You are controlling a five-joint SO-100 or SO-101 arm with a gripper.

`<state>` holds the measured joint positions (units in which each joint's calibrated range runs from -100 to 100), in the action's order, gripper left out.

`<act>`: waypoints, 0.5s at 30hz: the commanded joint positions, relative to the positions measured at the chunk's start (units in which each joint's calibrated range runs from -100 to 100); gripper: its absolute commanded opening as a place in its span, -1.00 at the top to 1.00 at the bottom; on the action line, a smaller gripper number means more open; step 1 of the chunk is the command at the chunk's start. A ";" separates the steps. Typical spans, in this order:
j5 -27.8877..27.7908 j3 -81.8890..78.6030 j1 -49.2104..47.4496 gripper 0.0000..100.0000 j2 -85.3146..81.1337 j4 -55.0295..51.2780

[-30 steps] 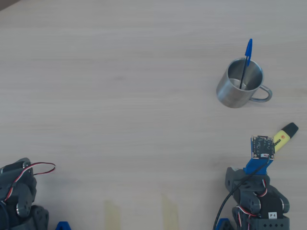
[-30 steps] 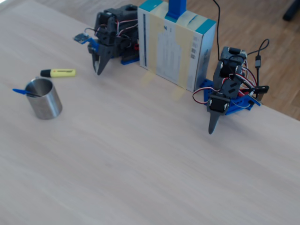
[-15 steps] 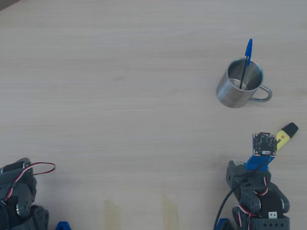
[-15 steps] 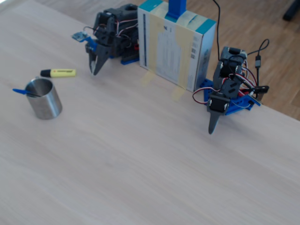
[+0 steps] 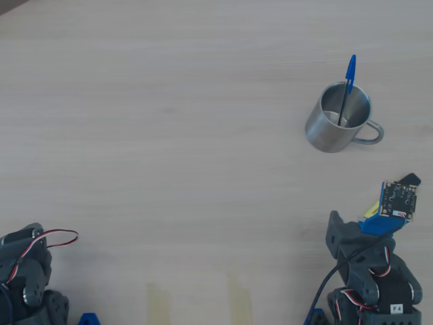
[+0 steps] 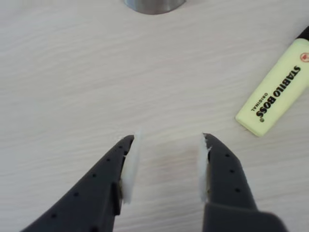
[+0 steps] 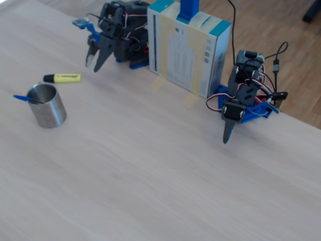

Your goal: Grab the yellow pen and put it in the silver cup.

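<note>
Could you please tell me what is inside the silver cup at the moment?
A thin blue-capped pen stands tilted inside the silver cup, its cap above the rim. The yellow pen lies outside on the table. The cup's wall hides part of its floor.

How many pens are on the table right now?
2: the blue ballpoint pen stands in the silver cup; the yellow pen lies on the table beside the cup, ahead of the open gripper.

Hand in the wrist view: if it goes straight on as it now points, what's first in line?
Probably bare table. The open hand aims between the silver cup ahead and the yellow pen off to the right.
</note>
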<state>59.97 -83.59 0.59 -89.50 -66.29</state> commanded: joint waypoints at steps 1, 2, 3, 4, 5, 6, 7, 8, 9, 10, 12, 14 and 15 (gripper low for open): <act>1.66 8.62 0.46 0.56 5.95 0.78; 1.87 10.62 0.46 0.52 7.53 0.78; 1.98 12.98 0.46 0.48 9.11 0.78; 1.98 14.97 0.46 0.44 10.44 0.78; 1.98 16.88 0.46 0.43 11.86 0.78; 2.03 18.87 0.55 0.40 13.27 0.78; 2.13 20.69 0.55 0.39 14.52 0.78; 2.70 22.50 0.64 0.39 15.85 0.78; 3.53 24.59 0.99 0.38 17.34 0.44; 4.00 26.40 1.51 0.38 18.76 0.09; 4.16 30.12 2.21 0.38 21.83 0.01; 4.16 33.29 3.08 0.38 24.74 -0.08; 4.21 34.84 3.52 0.38 26.32 -0.08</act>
<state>63.81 -55.18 2.93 -67.07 -66.37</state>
